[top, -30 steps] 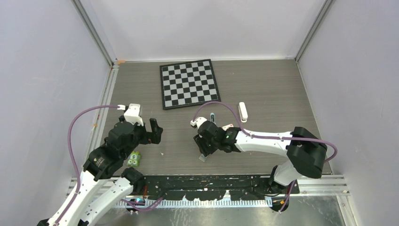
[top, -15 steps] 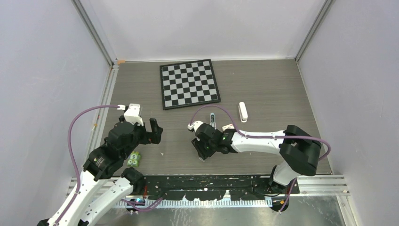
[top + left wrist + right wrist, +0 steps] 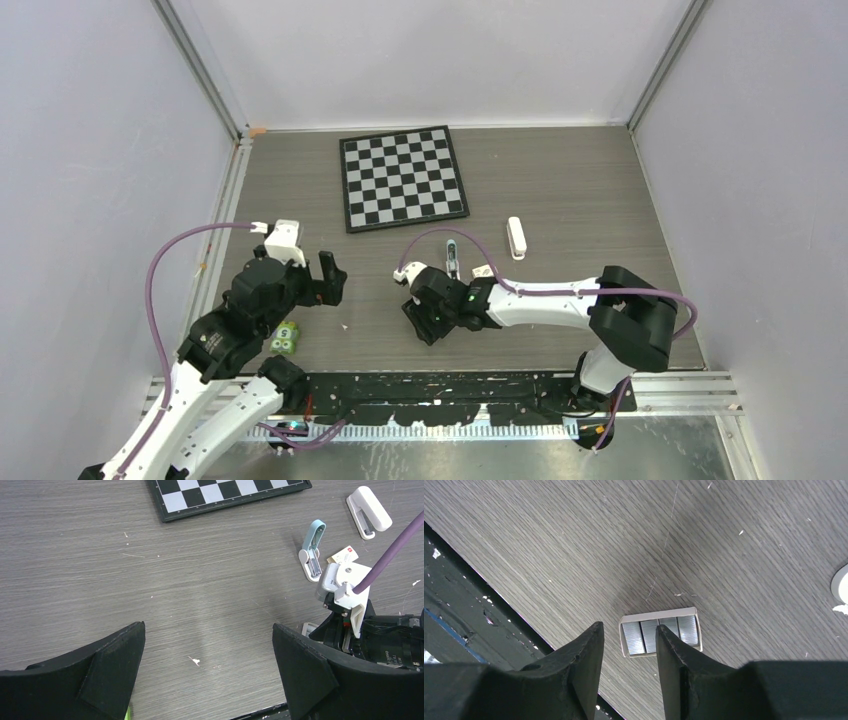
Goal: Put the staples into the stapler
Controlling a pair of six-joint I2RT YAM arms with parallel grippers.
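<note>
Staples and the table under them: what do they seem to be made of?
The staples look like bare metal: silvery-grey, ribbed strips with a dull sheen. The table looks like grey wood-grain laminate, matte with fine streaks; real wood cannot be ruled out.

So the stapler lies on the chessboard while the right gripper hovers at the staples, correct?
No. The stapler lies on the table right of the chessboard, not on it; the top view shows that. The right gripper does hover at the staples.

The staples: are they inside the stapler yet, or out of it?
Out. The staples lie in an open tray on the table under the right end effector; the stapler sits apart.
</note>
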